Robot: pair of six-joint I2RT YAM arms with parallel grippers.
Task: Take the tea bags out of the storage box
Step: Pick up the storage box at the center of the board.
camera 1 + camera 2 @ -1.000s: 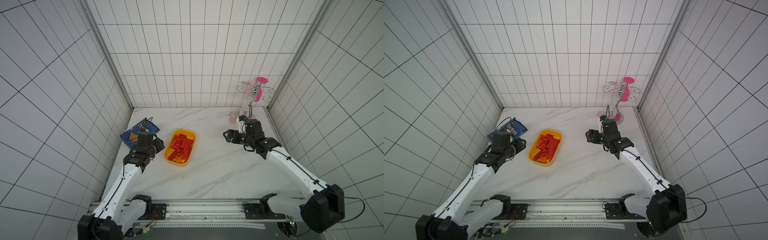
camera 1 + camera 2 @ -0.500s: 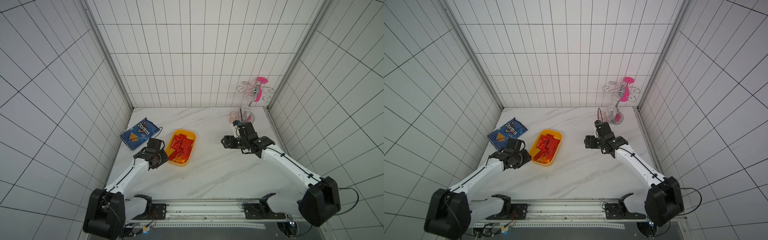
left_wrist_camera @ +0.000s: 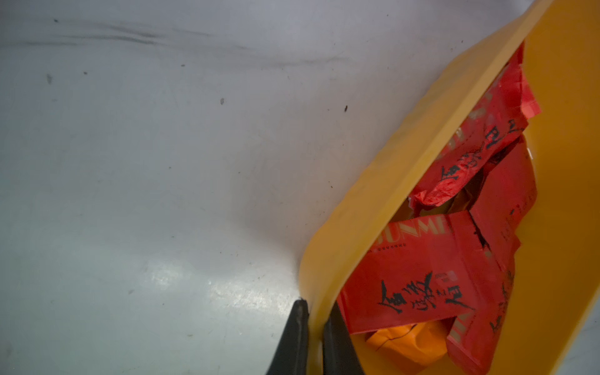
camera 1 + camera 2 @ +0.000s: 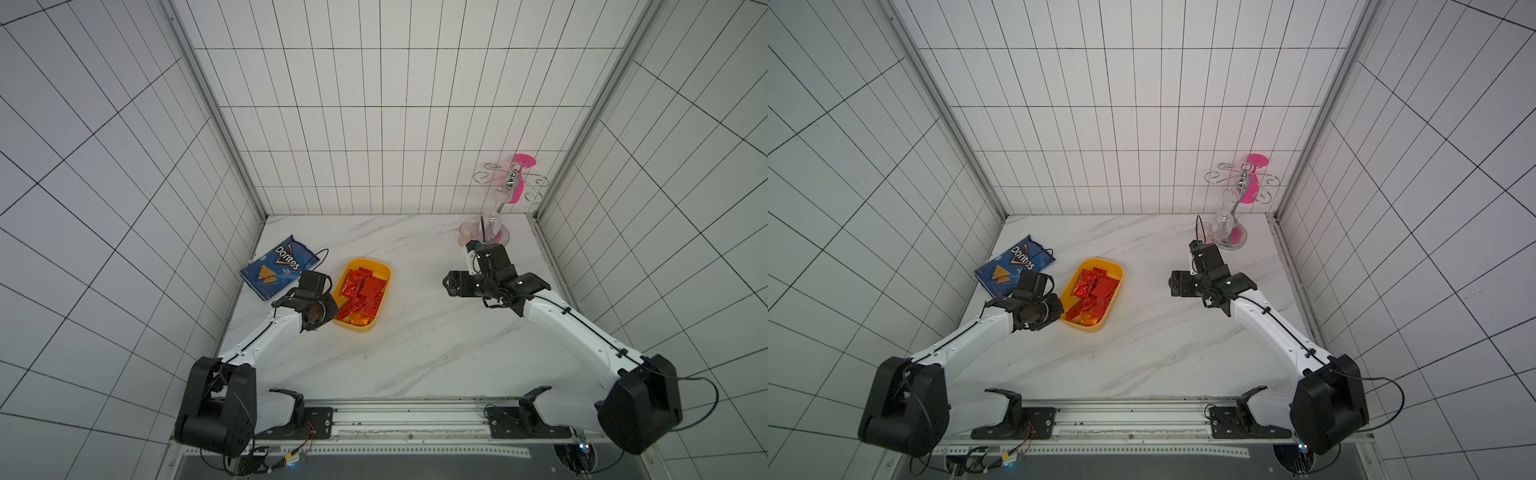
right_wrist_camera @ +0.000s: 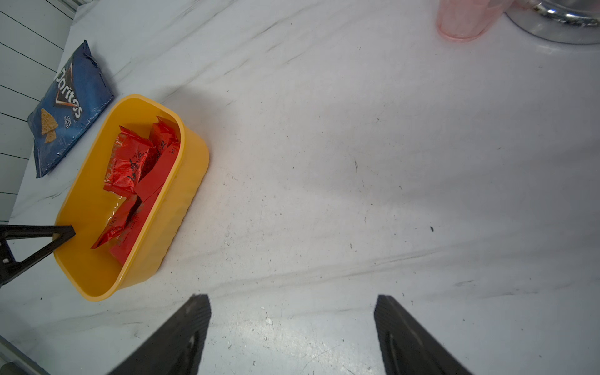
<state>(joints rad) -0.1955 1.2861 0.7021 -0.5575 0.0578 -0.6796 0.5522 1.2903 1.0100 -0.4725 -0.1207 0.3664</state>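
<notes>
The marble table point(image 4: 415, 345) is carrying the Doritos bag point(image 4: 279, 266), which is lying just beside the storage box point(image 4: 360, 329). The right gripper point(image 5: 292, 302) is hovering well apart from the box, jaws spread wide. The left gripper point(image 3: 316, 311) is pinching the box's wall, one finger inside. The tea bags point(image 4: 362, 293) are lying inside the box.

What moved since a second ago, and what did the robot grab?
The left arm dropped from by the chip bag to the box; the left fingers closed on its wall. The right arm slid slightly toward the box, right fingers open. Box, tea bags and chip bag stayed put.
</notes>
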